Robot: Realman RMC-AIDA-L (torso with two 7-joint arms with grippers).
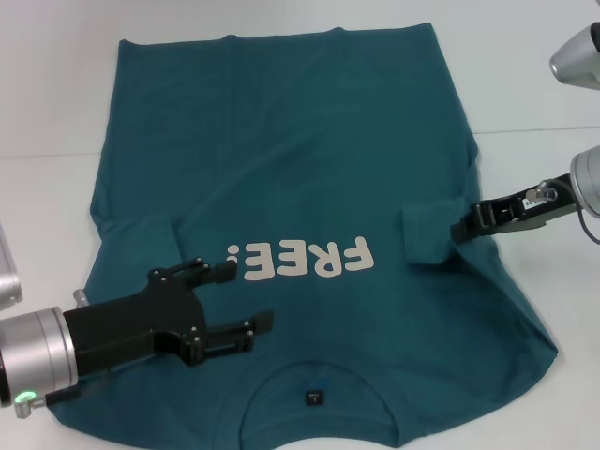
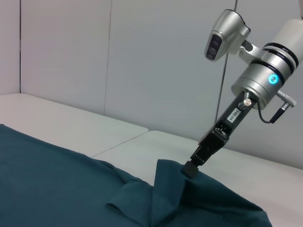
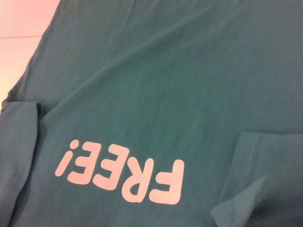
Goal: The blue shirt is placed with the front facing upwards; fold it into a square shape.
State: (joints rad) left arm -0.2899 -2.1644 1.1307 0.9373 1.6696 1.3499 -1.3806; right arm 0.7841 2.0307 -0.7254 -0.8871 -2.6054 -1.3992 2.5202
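The blue shirt (image 1: pixel 309 178) reads "FREE!" (image 1: pixel 302 259); the right gripper (image 1: pixel 461 229) pinches its folded-in sleeve (image 1: pixel 429 234), while the left gripper (image 1: pixel 246 298) hovers with jaws spread.

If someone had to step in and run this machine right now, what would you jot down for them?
Left gripper: open, hovering over the blue shirt by the "FREE!" print, holding nothing.
Right gripper: fingers at the folded-in sleeve on the robot's right; they are pinching the cloth.
Shirt: lies flat, print up, collar toward the robot, on the white table.
Done: both sleeves are turned in over the body.
Left: fold the body down into a square.
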